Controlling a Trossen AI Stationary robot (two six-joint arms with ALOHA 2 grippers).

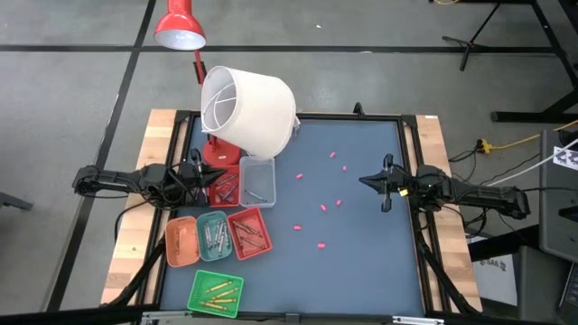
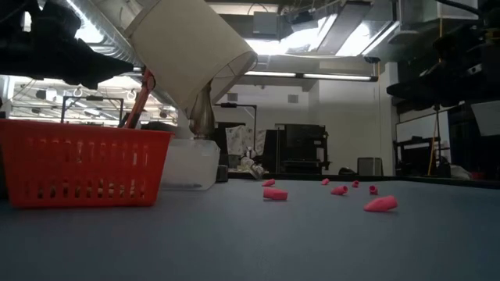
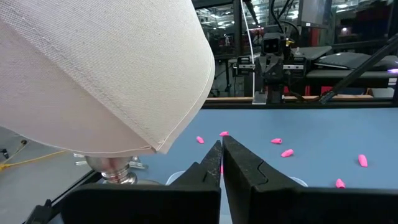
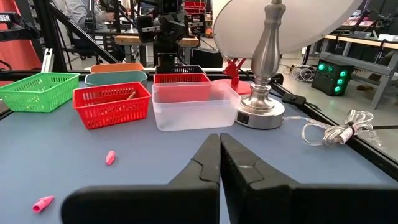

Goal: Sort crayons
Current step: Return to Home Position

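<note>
The crayons lie sorted in small trays at the table's left. Yellow ones are in the green tray [image 1: 217, 292], grey ones in the teal tray [image 1: 213, 235], and others in the red tray [image 1: 249, 231]. One more lies in the clear tray [image 1: 257, 181]. My left gripper [image 1: 206, 173] [image 3: 221, 146] hovers shut at the left edge, above another red tray [image 1: 224, 187], pointing level toward the right. My right gripper [image 1: 363, 181] [image 4: 219, 140] hovers shut at the right side, pointing level toward the trays. Neither touches anything.
A table lamp with a tilted white shade [image 1: 248, 108] stands at the far left, its metal base [image 4: 258, 109] beside the clear tray. An orange tray [image 1: 181, 241] sits left of the teal one. Small pink stubs [image 1: 322, 208] lie scattered over the blue mat [image 1: 361, 262].
</note>
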